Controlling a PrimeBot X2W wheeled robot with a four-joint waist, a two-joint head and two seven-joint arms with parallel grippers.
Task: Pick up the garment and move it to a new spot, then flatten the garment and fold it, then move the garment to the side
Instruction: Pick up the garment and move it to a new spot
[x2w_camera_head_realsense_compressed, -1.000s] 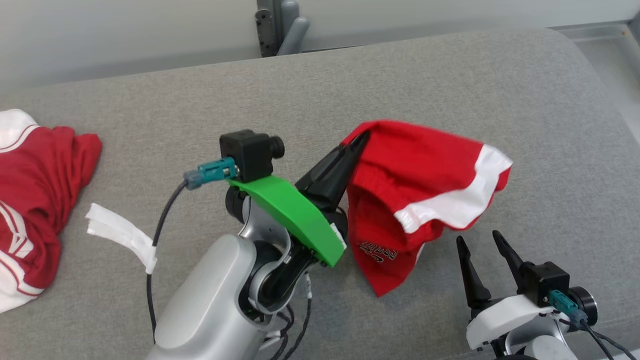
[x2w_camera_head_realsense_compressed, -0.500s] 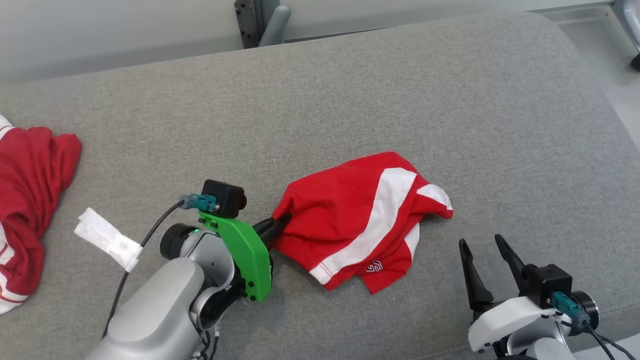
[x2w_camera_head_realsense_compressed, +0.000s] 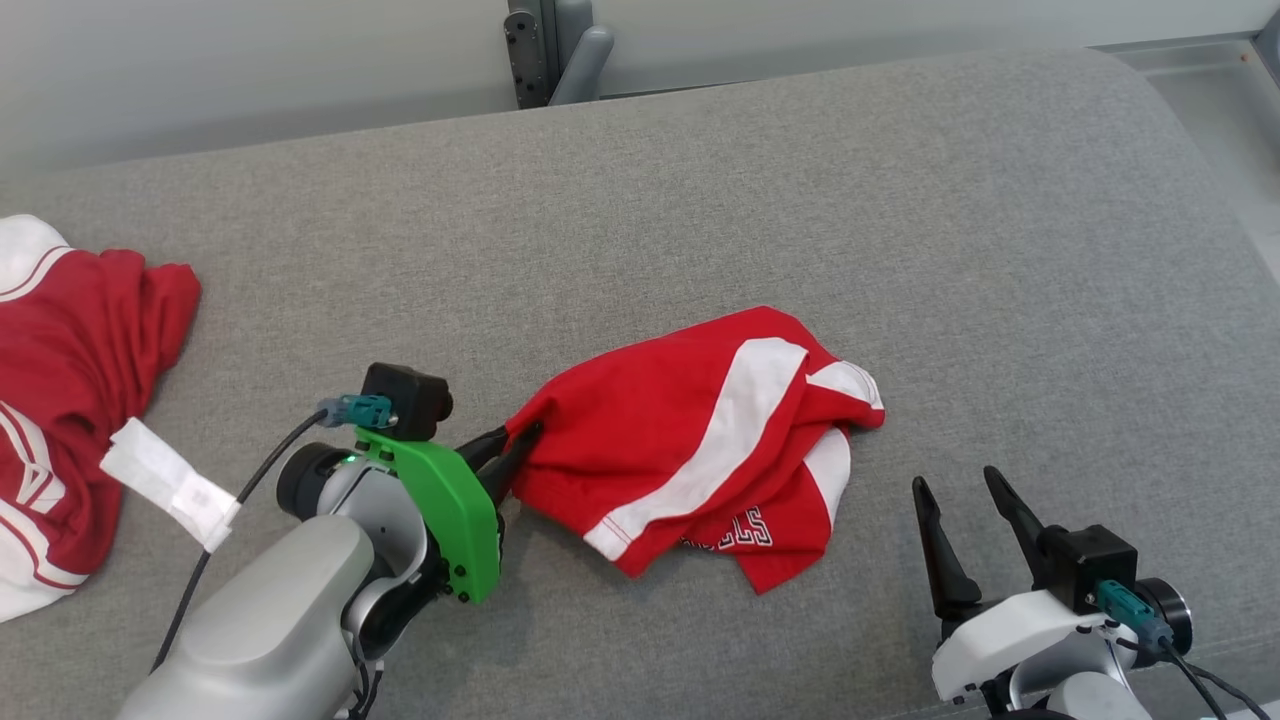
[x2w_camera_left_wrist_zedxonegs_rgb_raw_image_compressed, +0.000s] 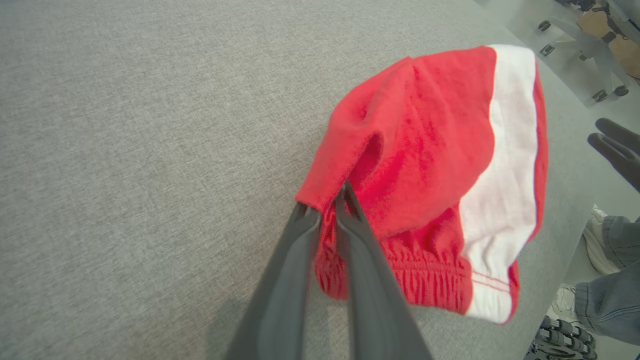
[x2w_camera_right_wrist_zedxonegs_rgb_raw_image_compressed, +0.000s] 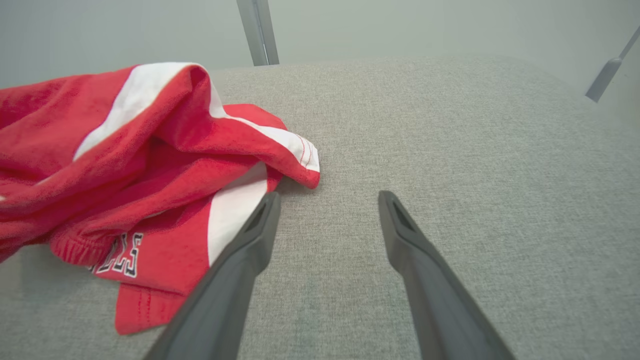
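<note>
The garment (x2w_camera_head_realsense_compressed: 700, 440) is a pair of red shorts with a white side stripe, lying crumpled in the middle of the grey cushion (x2w_camera_head_realsense_compressed: 760, 200). My left gripper (x2w_camera_head_realsense_compressed: 520, 445) is shut on the garment's left edge near the elastic waistband; the left wrist view shows the fingertips (x2w_camera_left_wrist_zedxonegs_rgb_raw_image_compressed: 345, 195) pinching the garment (x2w_camera_left_wrist_zedxonegs_rgb_raw_image_compressed: 425, 160). My right gripper (x2w_camera_head_realsense_compressed: 955, 495) stands open at the lower right, a short way right of the heap. Between its fingers in the right wrist view is bare cushion, with the garment (x2w_camera_right_wrist_zedxonegs_rgb_raw_image_compressed: 125, 165) lying to the left of my right gripper (x2w_camera_right_wrist_zedxonegs_rgb_raw_image_compressed: 327, 197).
A second red and white garment (x2w_camera_head_realsense_compressed: 70, 400) lies at the cushion's left edge. A white tag (x2w_camera_head_realsense_compressed: 165, 480) hangs on my left arm's cable. A grey metal post (x2w_camera_head_realsense_compressed: 555, 50) stands behind the cushion. A person's legs and shoes (x2w_camera_left_wrist_zedxonegs_rgb_raw_image_compressed: 600, 270) show beside it.
My left gripper has brought the garment down from the air onto the cushion and dragged it a little to the left. The right gripper has stayed put and open.
</note>
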